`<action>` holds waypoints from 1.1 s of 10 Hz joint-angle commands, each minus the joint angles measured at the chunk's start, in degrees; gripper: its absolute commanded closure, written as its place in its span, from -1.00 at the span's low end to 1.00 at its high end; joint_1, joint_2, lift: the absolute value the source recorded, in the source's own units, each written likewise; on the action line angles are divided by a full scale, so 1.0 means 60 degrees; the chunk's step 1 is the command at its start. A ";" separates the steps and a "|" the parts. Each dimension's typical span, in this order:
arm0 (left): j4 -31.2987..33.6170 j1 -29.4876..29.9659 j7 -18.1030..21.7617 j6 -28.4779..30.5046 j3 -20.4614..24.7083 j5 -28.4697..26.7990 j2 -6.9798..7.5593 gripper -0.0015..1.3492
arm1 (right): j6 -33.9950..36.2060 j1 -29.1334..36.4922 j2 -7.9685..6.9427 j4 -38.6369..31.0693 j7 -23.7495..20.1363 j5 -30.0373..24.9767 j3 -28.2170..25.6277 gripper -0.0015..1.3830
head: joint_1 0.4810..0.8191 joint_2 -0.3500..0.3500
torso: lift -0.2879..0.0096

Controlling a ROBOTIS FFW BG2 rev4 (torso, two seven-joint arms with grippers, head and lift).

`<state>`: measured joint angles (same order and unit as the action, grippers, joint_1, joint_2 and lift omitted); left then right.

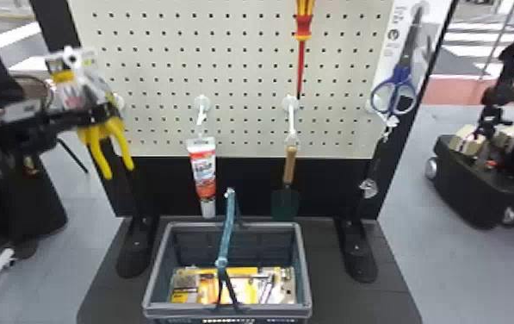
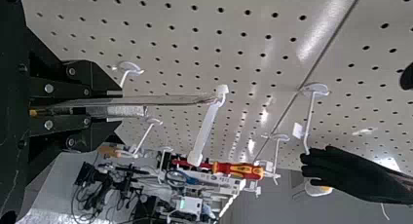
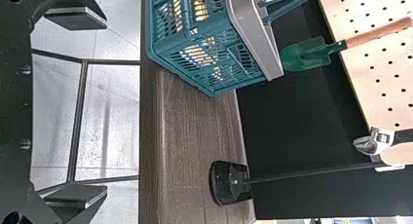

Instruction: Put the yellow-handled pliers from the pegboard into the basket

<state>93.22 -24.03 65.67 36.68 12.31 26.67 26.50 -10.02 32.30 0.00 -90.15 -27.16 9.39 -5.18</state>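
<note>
Yellow-handled pliers (image 1: 97,148) grasped, delivery unfinished.
The right gripper (image 3: 104,107) had its fingers spread, beyond it the basket (image 1: 174,309); the left gripper's (image 2: 119,111) pinched the pliers beside the pegboard (image 1: 243,73). Whether they had cleared the hook (image 2: 207,126) couldn't be told; carrying and release remained.

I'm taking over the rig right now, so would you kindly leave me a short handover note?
Left gripper: shut on the pliers' packaging, yellow handles hanging below.
Right gripper: open, empty, low near the basket.
Done: pliers gripped.
Left: make sure the card is off its hook, as I can't tell; then carry the pliers to the basket and release.
</note>
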 commanded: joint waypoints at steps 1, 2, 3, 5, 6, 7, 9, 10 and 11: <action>0.0461 0.0914 -0.0002 -0.0167 0.0425 -0.0139 -0.0461 0.79 | 0.0000 -0.0006 -0.0009 -0.0035 0.0000 0.0018 0.0000 -0.85 | -0.60 0.00 | 0.26; 0.0789 0.1365 -0.0002 -0.0269 0.0747 -0.0300 -0.0739 0.79 | 0.0000 0.0015 -0.0009 -0.0035 0.0000 0.0047 0.0000 -0.85 | -0.60 0.00 | 0.26; 0.1023 0.1857 -0.0148 -0.0650 0.0952 -0.0344 -0.1003 0.79 | 0.0000 0.0035 -0.0009 -0.0035 0.0000 0.0047 0.0000 -0.85 | -0.60 0.00 | 0.26; 0.1047 0.2800 -0.0588 -0.1324 0.0923 -0.0388 -0.1765 0.79 | 0.0000 0.0117 -0.0009 -0.0035 0.0000 0.0076 0.0000 -0.85 | -0.60 0.00 | 0.26; 0.0976 0.3087 -0.0690 -0.1617 0.0923 -0.0622 -0.2087 0.79 | 0.0000 0.0097 -0.0009 -0.0012 0.0000 0.0076 0.0000 -0.85 | -0.60 0.00 | 0.26; 0.0484 0.3169 -0.0764 -0.2276 0.0732 -0.0652 -0.2248 0.79 | 0.0000 0.0138 -0.0009 -0.0012 0.0000 0.0076 0.0000 -0.85 | -0.60 0.00 | 0.26; -0.1109 0.3231 -0.1057 -0.3594 0.0146 0.0110 -0.2438 0.79 | 0.0000 0.0138 -0.0009 0.0035 0.0000 0.0091 0.0000 -0.85 | -0.60 0.00 | 0.26; -0.1672 0.3190 -0.1144 -0.3800 -0.0220 0.0271 -0.2512 0.79 | 0.0000 0.0138 -0.0009 0.0129 0.0000 0.0208 0.0000 -0.85 | -0.60 0.00 | 0.26; -0.2117 0.3128 -0.1144 -0.4005 -0.0557 0.0403 -0.2556 0.79 | 0.0000 0.0138 -0.0009 0.0176 0.0000 0.0252 0.0000 -0.85 | -0.60 0.00 | 0.26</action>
<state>82.33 -5.03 58.75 13.48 10.29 28.55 11.35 -10.02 33.13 0.00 -89.27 -27.16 10.70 -5.18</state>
